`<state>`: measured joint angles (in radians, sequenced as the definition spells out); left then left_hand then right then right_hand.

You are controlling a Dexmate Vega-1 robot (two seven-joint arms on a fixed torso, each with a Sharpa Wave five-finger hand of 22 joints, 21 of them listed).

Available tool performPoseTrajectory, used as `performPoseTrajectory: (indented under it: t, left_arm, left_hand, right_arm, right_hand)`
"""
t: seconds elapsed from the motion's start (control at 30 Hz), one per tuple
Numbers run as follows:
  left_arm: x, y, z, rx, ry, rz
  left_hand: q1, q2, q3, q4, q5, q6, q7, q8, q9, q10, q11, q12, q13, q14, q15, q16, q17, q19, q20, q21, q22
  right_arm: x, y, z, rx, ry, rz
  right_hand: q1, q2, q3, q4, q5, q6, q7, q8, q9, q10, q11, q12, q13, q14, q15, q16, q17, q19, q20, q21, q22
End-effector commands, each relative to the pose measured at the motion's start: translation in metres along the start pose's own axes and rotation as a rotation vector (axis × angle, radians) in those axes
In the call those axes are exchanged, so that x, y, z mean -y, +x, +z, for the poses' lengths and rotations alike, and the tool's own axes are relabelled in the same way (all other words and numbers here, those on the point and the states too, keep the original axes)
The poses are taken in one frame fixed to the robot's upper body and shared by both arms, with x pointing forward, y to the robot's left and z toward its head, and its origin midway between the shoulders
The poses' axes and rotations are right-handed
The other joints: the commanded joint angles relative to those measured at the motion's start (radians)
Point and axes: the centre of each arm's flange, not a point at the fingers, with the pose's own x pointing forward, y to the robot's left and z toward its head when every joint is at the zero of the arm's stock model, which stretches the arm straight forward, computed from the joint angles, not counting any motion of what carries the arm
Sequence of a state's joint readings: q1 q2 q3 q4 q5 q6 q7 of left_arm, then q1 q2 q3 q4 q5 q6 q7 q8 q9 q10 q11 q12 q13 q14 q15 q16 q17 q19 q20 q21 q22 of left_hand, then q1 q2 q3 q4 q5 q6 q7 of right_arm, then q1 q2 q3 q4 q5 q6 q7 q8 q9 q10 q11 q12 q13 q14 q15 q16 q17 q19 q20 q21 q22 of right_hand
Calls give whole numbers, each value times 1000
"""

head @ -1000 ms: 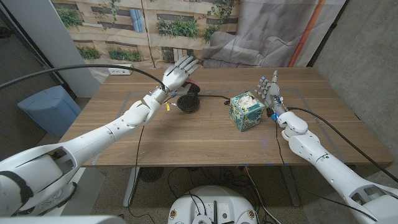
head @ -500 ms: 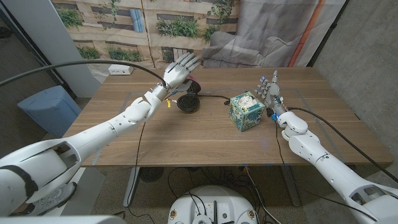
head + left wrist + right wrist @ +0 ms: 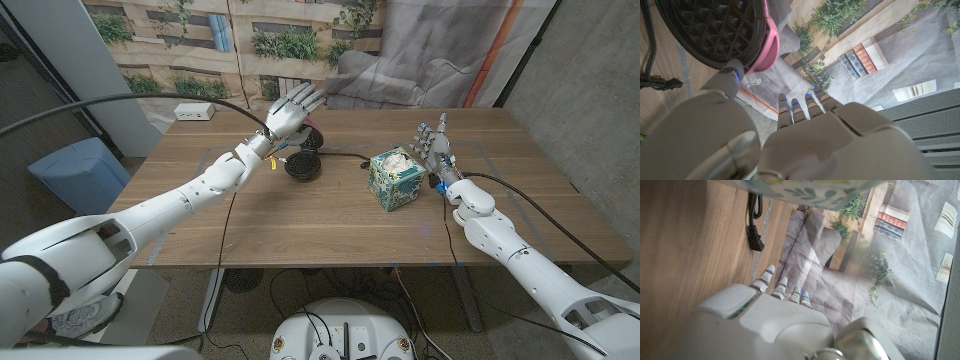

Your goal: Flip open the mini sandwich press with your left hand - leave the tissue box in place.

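Mini sandwich press (image 3: 302, 160) sits open on the counter (image 3: 300, 225) toward 11 o'clock, black ribbed plates exposed, pink lid (image 3: 766, 42) tipped back, black cord (image 3: 345, 155) trailing toward 3 o'clock. Left hand (image 3: 287, 115) hovers just above the lid, fingers spread, gripping nothing. Tissue box (image 3: 393, 177) stands at center toward 1 o'clock. Right hand (image 3: 434, 147) waits just beside the box at its 3 o'clock, fingers upright and apart, empty.
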<state>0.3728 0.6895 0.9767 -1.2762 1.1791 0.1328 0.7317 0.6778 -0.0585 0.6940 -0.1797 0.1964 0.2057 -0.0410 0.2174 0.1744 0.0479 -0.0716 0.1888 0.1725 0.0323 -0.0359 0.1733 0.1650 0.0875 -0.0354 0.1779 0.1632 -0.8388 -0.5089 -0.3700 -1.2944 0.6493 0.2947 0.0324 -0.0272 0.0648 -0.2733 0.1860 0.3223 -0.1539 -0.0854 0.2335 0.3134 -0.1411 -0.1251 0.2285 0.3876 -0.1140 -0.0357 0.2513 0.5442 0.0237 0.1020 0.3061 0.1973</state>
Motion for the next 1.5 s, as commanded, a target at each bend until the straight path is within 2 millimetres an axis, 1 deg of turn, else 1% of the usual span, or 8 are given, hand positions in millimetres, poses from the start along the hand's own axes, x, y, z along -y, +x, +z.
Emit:
performPoseTrajectory:
  t: [0.03,0.37,0.7,0.73,0.9,1.5]
  left_arm:
    - [6,11,5,37,-5,13]
    - [10,19,6,51,-3,14]
    - [15,19,0,48,14,4]
    - [15,19,0,47,15,2]
    - [18,20,-2,51,19,1]
    - [25,34,-3,60,17,22]
  left_hand:
    - [14,-3,-4,0,-3,9,-4,-3,4,6,-4,3,3,12,-8,4,2,14,-31,5,1]
    - [17,-2,-8,0,-3,10,-4,-5,4,8,-5,3,3,13,-9,4,2,14,-31,5,1]
    - [19,0,-13,1,-3,12,-4,-6,4,9,-3,3,3,14,-9,4,2,15,-32,5,1]
    - [20,0,-13,1,-3,11,-4,-7,4,10,-7,3,3,14,-9,4,2,15,-32,5,1]
    - [21,1,-16,1,-3,12,-3,-8,4,9,-6,3,3,15,-9,4,2,15,-32,5,1]
    - [25,3,-23,1,-3,12,-4,-10,4,10,-5,2,3,15,-11,3,2,15,-32,4,1]
  right_arm:
    - [0,0,0,0,0,0]
    - [0,0,0,0,0,0]
    - [0,0,0,0,0,0]
    - [0,0,0,0,0,0]
    - [0,0,0,0,0,0]
    - [0,0,0,0,0,0]
  right_hand:
    - [4,88,-7,3,5,-4,-2,-2,2,-5,2,2,5,-6,-20,5,3,9,3,0,4]
    - [4,88,-7,3,5,-4,-2,-2,2,-5,2,1,5,-6,-20,5,3,9,2,-1,4]
    - [4,88,-7,3,5,-4,-1,-2,2,-5,2,1,6,-5,-19,5,3,9,2,-1,4]
    - [4,88,-7,3,5,-4,-1,-3,3,-5,1,1,6,-5,-21,5,3,9,2,-1,4]
    - [4,88,-7,3,5,-4,-1,-2,3,-5,1,1,6,-5,-20,5,3,9,2,-1,4]
    - [4,89,-7,3,5,-3,-1,-3,3,-4,2,1,6,-5,-21,5,3,10,3,-3,4]
